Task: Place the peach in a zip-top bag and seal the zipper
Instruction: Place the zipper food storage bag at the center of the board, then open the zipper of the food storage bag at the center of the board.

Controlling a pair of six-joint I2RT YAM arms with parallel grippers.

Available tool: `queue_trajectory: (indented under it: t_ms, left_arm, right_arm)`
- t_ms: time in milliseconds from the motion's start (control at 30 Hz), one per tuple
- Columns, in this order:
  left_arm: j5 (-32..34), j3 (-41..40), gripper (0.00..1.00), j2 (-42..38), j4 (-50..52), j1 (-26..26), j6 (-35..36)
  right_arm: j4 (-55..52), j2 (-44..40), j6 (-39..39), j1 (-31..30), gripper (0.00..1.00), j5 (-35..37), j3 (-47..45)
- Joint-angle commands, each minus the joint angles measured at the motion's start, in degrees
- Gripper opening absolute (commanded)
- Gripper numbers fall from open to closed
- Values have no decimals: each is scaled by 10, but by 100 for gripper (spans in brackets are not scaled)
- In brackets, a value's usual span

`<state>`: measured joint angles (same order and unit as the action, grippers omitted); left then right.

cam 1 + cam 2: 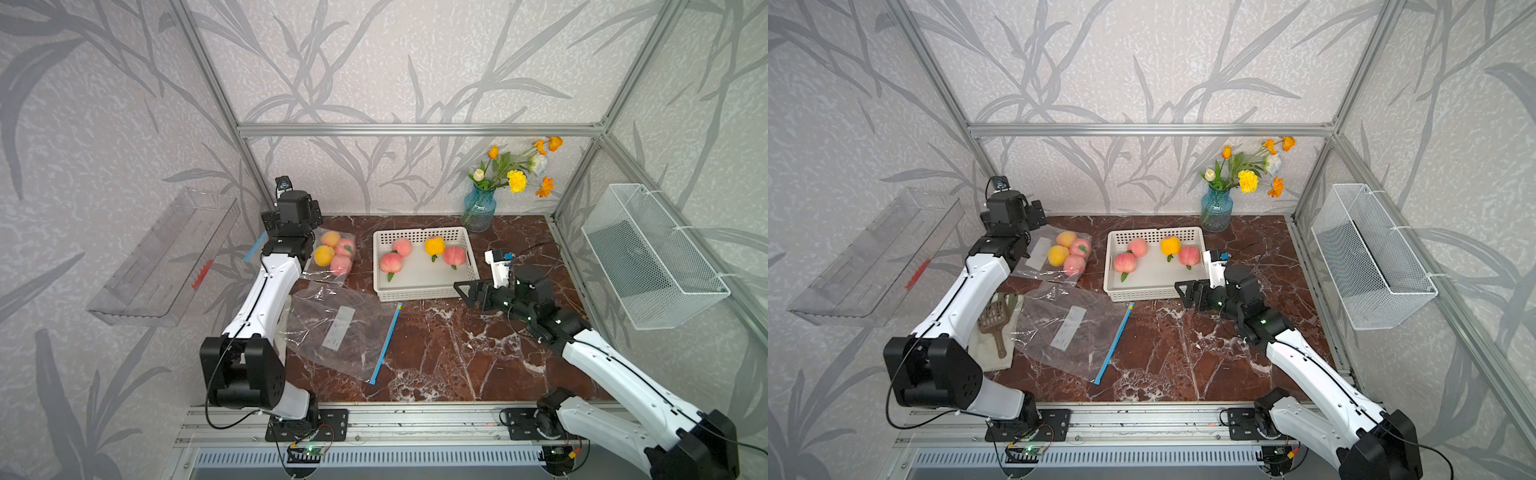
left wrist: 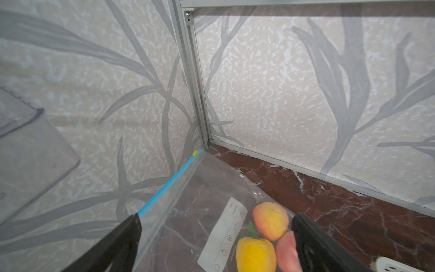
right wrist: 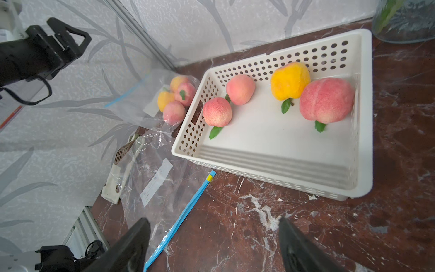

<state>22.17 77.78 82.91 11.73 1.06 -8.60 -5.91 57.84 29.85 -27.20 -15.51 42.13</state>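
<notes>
Both jaws stand open: left high above the filled bag, right over open tabletop beside the basket.

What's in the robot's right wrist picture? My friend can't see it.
A white basket on a dark marble table holds four peaches, three pink and one yellow. Beside it lie an empty clear bag with a blue zipper and a second bag holding four more. The robot's right hand hangs open.
</notes>
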Motion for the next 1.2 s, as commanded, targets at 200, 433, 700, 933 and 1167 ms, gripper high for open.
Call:
queue_trajectory:
  t_ms: [200,433,700,933,1167]
  left_arm:
    - [-276,-135,99,-111,106,6,-193]
    - [-307,-216,99,-136,170,65,-197]
    - [-118,-262,99,-126,229,293,-193]
    - [-42,-240,90,-24,257,440,-201]
    - [-81,-246,66,49,255,470,-219]
  right_arm:
    - [37,62,131,1,99,-13,-34]
    - [45,65,162,0,99,-5,-76]
    - [34,52,172,1,99,28,-97]
    - [26,54,175,1,99,43,-99]
    - [22,49,180,1,99,59,-109]
